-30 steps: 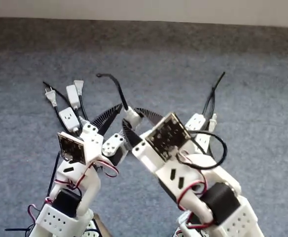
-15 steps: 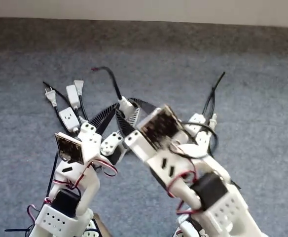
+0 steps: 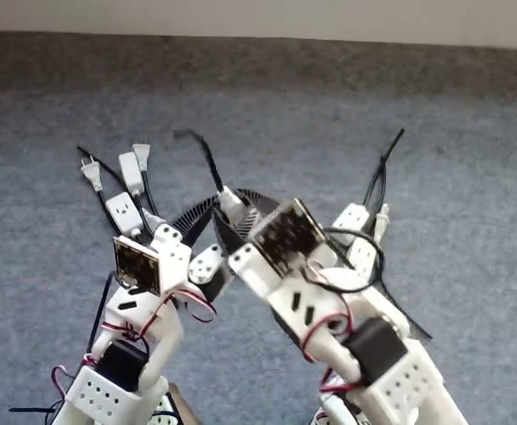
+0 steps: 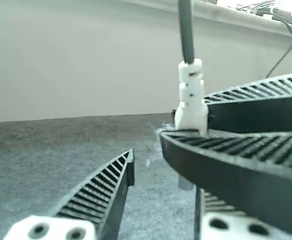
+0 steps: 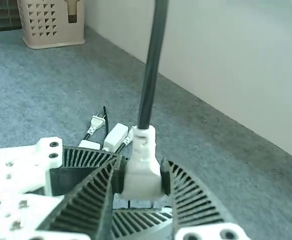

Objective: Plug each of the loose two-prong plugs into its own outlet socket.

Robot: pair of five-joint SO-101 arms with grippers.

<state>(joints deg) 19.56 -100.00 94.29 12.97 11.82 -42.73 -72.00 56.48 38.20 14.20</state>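
Note:
A white two-prong plug [image 5: 141,167] on a black cord [image 5: 151,65] is held off the carpet, with my right gripper [image 5: 138,187] shut on it. In the high view that plug [image 3: 232,204] sits between the two arms, above the carpet. My left gripper [image 3: 204,217] stands open right beside it, its ribbed fingers [image 4: 103,195] spread near the right gripper's fingers [image 4: 236,170] and the plug [image 4: 190,100]. On the carpet at the left lie a loose plug [image 3: 90,172] and a white outlet socket [image 3: 121,211]. More white sockets [image 3: 351,218] lie at the right.
Black cords [image 3: 382,168] trail across the grey carpet by the right sockets. A beige slotted basket [image 5: 51,22] stands by the wall. Bare carpet lies beyond the arms towards the wall.
The right arm swung left and back while keeping hold of the plug, and its cord waved. The left arm barely moved.

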